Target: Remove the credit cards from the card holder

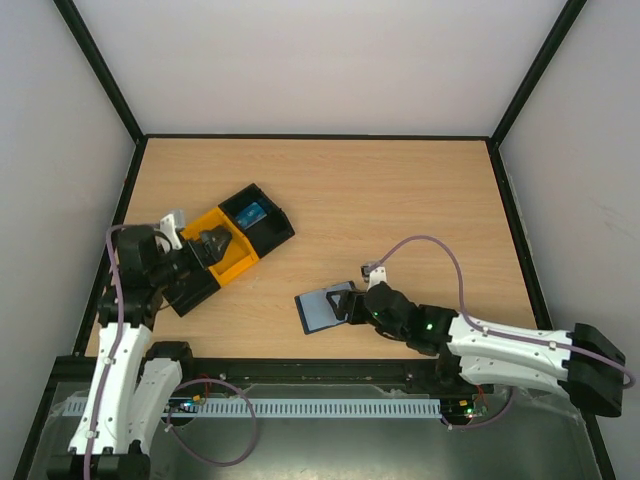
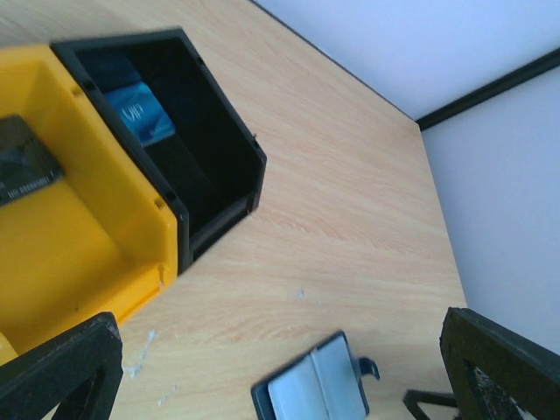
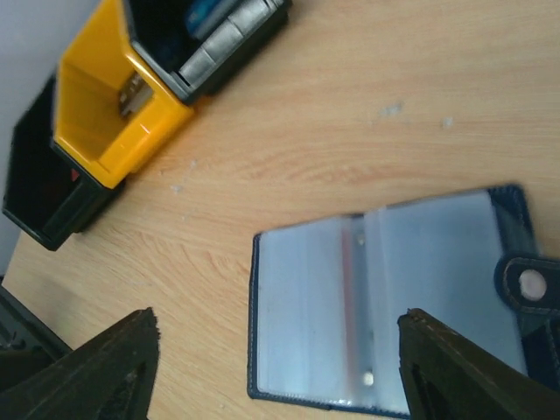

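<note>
- Lying open on the table [image 1: 400, 200], the card holder [image 3: 385, 297] is showing only bare grey-blue panels, so the emptying is looking all but finished.
- The blue card [image 2: 136, 109] is resting in the far black tray [image 2: 229, 131]. A dark card [image 2: 22, 162] is lying in the yellow tray [image 2: 87, 254]. No other card is showing clearly.
- The left tool [image 1: 212, 243] is hanging released over the yellow tray, grasping nothing.
- The right tool [image 1: 352, 300] is hovering spread over the card holder, grasping nothing.
- Open table is stretching beyond and right of the card holder, while tray walls are crowding the left tool.

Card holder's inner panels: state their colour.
The card holder has pale grey-blue panels; right wrist view shows it best.
</note>
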Controlling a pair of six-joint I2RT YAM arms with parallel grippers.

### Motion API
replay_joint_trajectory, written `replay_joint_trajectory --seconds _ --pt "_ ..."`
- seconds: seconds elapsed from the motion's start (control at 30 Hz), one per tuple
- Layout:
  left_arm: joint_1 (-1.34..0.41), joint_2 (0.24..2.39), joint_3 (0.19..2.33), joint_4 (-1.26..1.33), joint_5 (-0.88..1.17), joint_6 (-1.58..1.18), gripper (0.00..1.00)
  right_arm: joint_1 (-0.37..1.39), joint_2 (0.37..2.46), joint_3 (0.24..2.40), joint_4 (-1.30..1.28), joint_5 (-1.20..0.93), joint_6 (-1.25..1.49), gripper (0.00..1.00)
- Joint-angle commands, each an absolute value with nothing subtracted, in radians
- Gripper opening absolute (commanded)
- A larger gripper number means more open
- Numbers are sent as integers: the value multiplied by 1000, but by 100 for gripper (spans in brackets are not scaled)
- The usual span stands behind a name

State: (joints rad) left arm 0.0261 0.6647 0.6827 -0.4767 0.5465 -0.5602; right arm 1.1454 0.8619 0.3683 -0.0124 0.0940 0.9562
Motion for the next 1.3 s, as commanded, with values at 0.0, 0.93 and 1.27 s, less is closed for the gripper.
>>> replay_joint_trajectory --seconds 0.0,0.93,1.27 --pt "8 605 605 -530 645 -591 100 1146 958 406 35 38 902 66" --pt "-462 586 373 -241 405 -984 100 1147 1405 481 119 -35 897 36" --pt "-489 568 289 -147 438 -1027 95 1170 1511 456 329 -186 988 35"
